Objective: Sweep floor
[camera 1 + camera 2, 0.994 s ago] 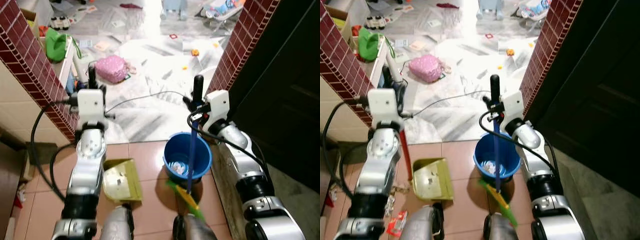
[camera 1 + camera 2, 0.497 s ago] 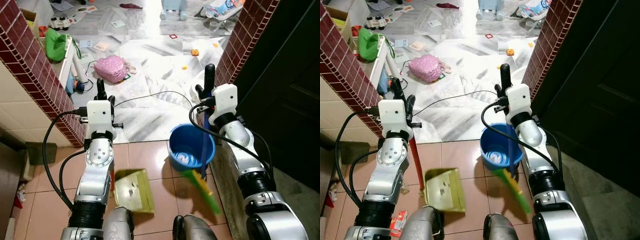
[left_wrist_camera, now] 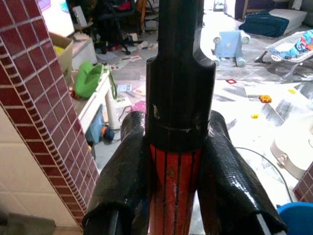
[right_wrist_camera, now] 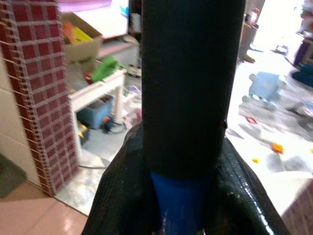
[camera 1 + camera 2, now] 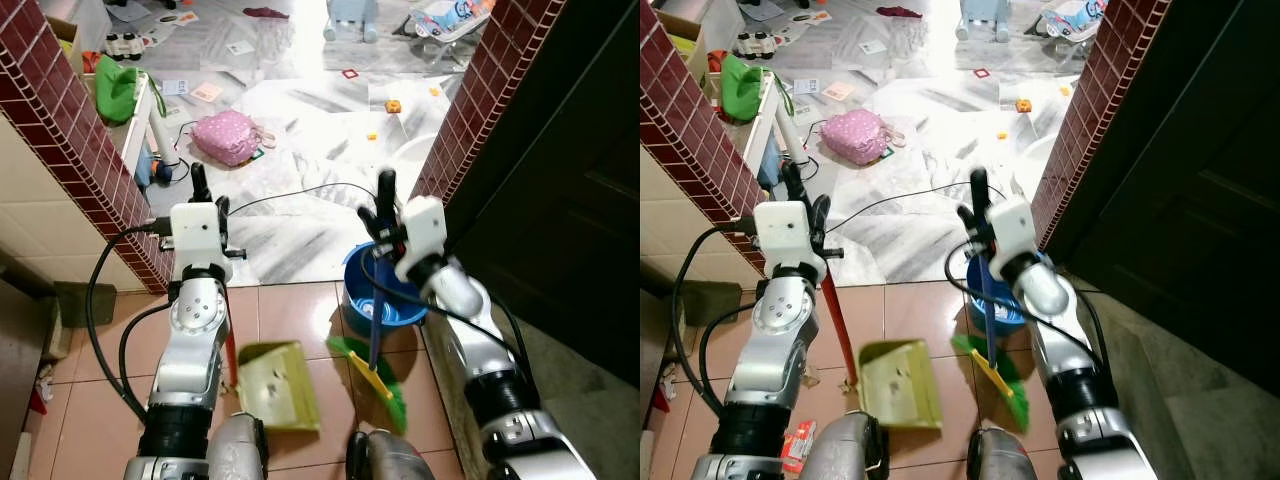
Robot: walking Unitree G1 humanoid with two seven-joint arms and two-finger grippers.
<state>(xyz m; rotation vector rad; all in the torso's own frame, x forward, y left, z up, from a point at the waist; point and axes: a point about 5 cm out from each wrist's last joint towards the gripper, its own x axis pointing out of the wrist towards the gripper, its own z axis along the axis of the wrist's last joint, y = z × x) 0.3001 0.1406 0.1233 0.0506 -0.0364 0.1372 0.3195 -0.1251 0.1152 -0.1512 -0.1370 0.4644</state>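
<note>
We log the left pincer point(image 3: 171, 191) pinching the dustpan point(image 5: 275, 385) handle at lower centre; the right pincer point(image 4: 186, 196) pinching the broom point(image 5: 372, 372), bristles on the floor point(image 5: 290, 310) before the bucket point(image 5: 390, 300).

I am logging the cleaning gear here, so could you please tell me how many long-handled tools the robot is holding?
2. The red-handled dustpan is in the left gripper, on the tiles at its left; the blue-handled broom is in the right gripper, beside the blue bucket.
</note>
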